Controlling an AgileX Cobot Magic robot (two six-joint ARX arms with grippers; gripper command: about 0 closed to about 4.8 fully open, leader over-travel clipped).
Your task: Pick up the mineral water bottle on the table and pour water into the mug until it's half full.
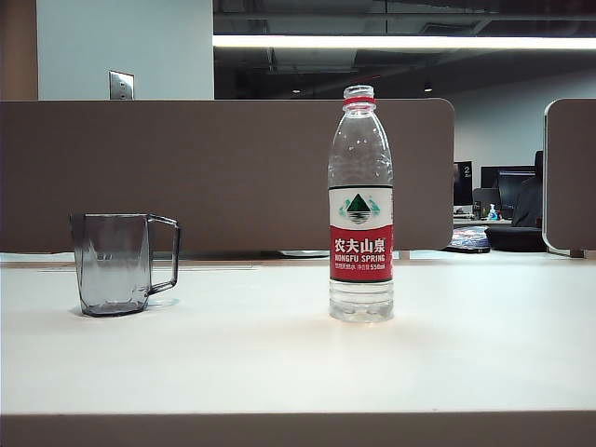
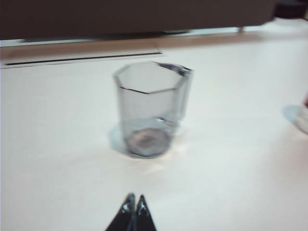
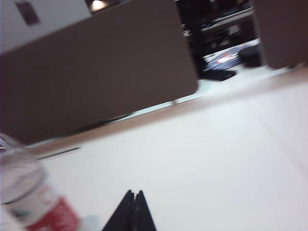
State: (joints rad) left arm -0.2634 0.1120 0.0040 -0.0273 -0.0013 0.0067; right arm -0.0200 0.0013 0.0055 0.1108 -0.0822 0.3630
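Brown partitions (image 1: 223, 172) backed the table (image 1: 279, 372); there the mug (image 1: 112, 264) stood left and the mineral water bottle (image 1: 360, 205) upright mid-table, well apart. The left gripper (image 2: 134, 202), tips together, hung before the mug (image 2: 150, 108) (blurred). The right gripper (image 3: 134, 198), pressed together, hung beside the bottle (image 3: 33, 197).

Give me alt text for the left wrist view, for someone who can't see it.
A squat smoky-grey translucent mug stands upright and apparently empty on the white table, slightly blurred. The left gripper shows at the near edge, its dark fingertips pressed together, short of the mug and touching nothing.
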